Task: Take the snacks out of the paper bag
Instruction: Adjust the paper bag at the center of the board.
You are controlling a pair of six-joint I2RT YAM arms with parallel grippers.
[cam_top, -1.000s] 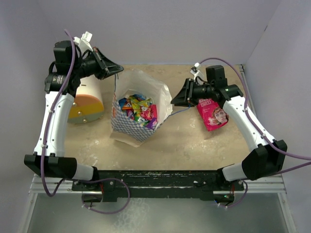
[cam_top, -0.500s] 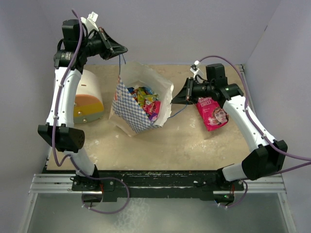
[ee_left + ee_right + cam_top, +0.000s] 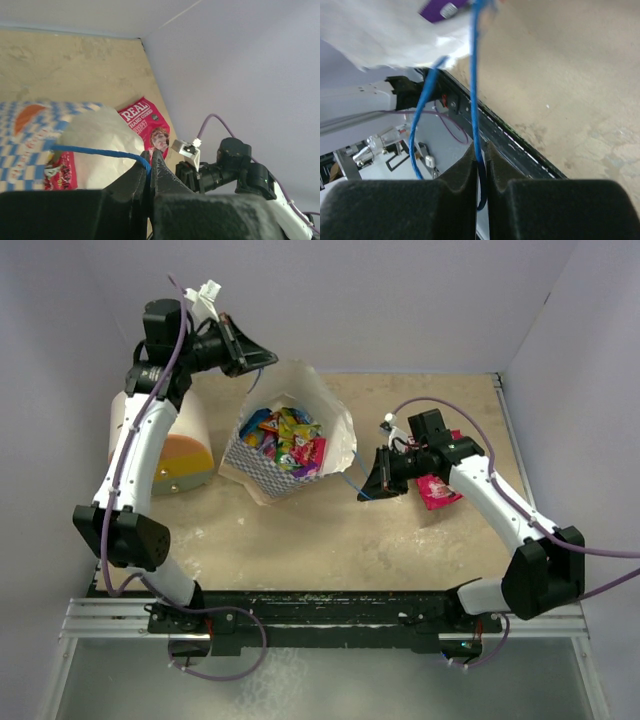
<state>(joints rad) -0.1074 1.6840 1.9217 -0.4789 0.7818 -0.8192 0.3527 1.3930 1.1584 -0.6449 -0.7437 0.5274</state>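
The blue-and-white checkered paper bag [image 3: 252, 458] stands tilted at mid-table with its mouth open. Several colourful snacks [image 3: 285, 440] fill it. My left gripper [image 3: 268, 355] is raised above the bag's far left and shut on a blue cord handle [image 3: 95, 150]. My right gripper [image 3: 366, 486] is low, right of the bag, shut on the other blue cord handle [image 3: 476, 75], which is pulled taut. One pink-red "REAL" packet [image 3: 438, 490] lies on the table under my right arm; it also shows in the left wrist view [image 3: 147, 122]. A purple packet [image 3: 442, 7] peeks from the bag's edge.
A white-and-orange cylinder [image 3: 178, 448] lies at the left, close to the bag. Grey walls enclose the back and both sides. The black rail [image 3: 320, 605] runs along the table's near edge.
My left gripper has risen and moved back with its handle, tilting the bag. My right gripper has dropped and moved toward the near side, away from the pink packet, pulling its handle.
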